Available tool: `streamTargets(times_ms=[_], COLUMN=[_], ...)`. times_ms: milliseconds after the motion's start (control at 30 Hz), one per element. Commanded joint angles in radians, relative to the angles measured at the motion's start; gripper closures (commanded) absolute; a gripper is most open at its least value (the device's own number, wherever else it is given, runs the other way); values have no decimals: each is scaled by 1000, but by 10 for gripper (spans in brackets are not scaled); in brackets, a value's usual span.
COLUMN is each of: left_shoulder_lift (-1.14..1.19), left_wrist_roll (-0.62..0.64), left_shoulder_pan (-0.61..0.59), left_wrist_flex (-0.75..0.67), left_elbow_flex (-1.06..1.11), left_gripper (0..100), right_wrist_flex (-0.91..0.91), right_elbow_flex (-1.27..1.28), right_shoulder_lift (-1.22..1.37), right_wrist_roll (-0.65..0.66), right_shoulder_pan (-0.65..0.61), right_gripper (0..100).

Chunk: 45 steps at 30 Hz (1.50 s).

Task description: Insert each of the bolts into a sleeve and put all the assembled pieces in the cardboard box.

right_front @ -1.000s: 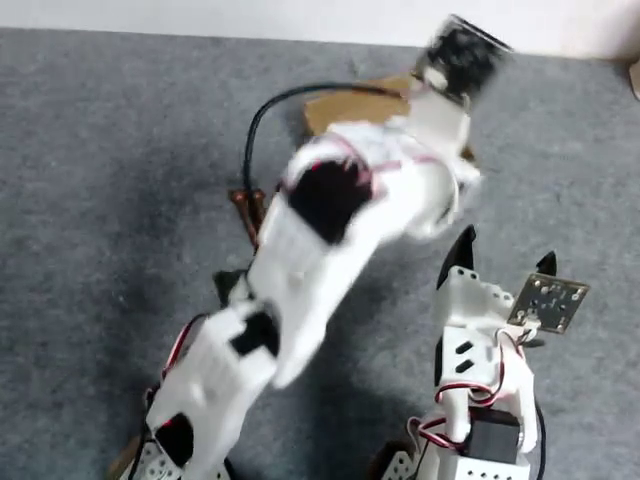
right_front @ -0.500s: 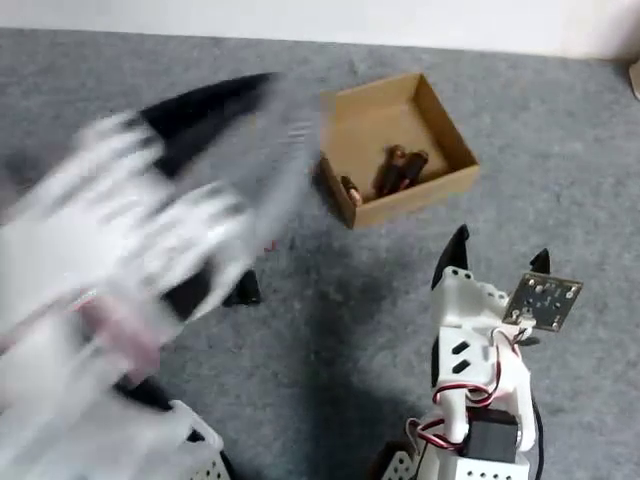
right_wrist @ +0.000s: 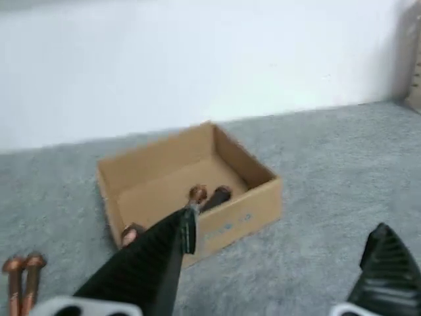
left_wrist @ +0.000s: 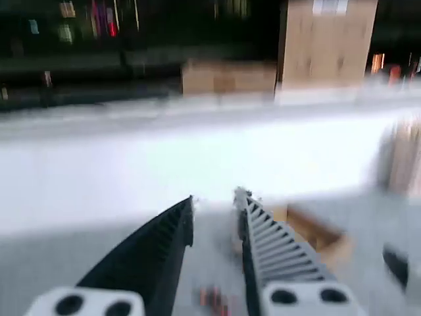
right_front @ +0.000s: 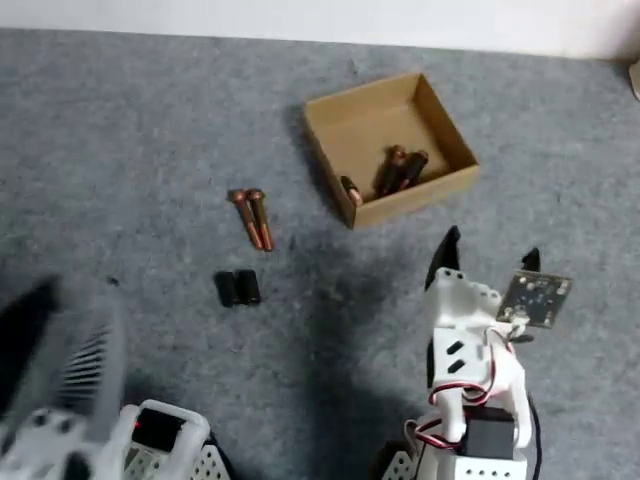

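The cardboard box sits at the back of the carpet with assembled pieces lying inside. Two copper bolts lie side by side to its left, and two black sleeves rest just in front of them. My right gripper hovers open and empty just in front of the box. My left arm is a blur at the near left corner. In the left wrist view my left gripper is raised and open with nothing between its fingers. The right wrist view shows the box, the pieces in it and the bolts.
Grey carpet covers the table, with a white wall behind it. Open carpet lies between the sleeves and the right arm. The right arm's circuit board sticks out beside its gripper.
My left arm has swung away from above the box to the near left corner, uncovering the box, bolts and sleeves. The right arm has barely shifted.
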Motion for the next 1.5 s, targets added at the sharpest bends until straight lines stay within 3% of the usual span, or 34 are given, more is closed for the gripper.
streamTargets(times_ms=[0, 100, 233, 400, 600, 800, 900, 1067, 1267, 1467], left_shoulder_lift=[-168, -314, -504, -582, -584, -582, -582, -582, -582, -582], left_wrist_roll=[-5, -5, -2, 0, -2, 6, 46, 46, 46, 48], left_shoulder_pan=[-15, -15, -1, -10, -61, -314, -378, -390, -429, -440], left_wrist_flex=[-40, -261, -686, -951, -953, -939, -939, -939, -942, -944], left_elbow_flex=[613, 1018, 1448, 1771, 1851, 1816, 1805, 1804, 1804, 1802], left_gripper=[877, 877, 880, 880, 880, 880, 880, 880, 880, 880], right_wrist_flex=[1, -1, -1, -58, -76, 54, 101, 157, 171, 82], right_elbow_flex=[21, 25, 28, 90, 136, 101, 45, -30, -142, -297], right_shoulder_lift=[-2, -2, -2, -2, -1, 1, 5, 7, 39, 424], right_wrist_roll=[2, 2, 61, 117, 140, 143, 190, 281, 285, 288], right_shoulder_pan=[-64, -96, -136, -189, -274, -394, -479, -604, -645, -713], right_gripper=[635, 635, 635, 635, 635, 635, 635, 635, 635, 635])
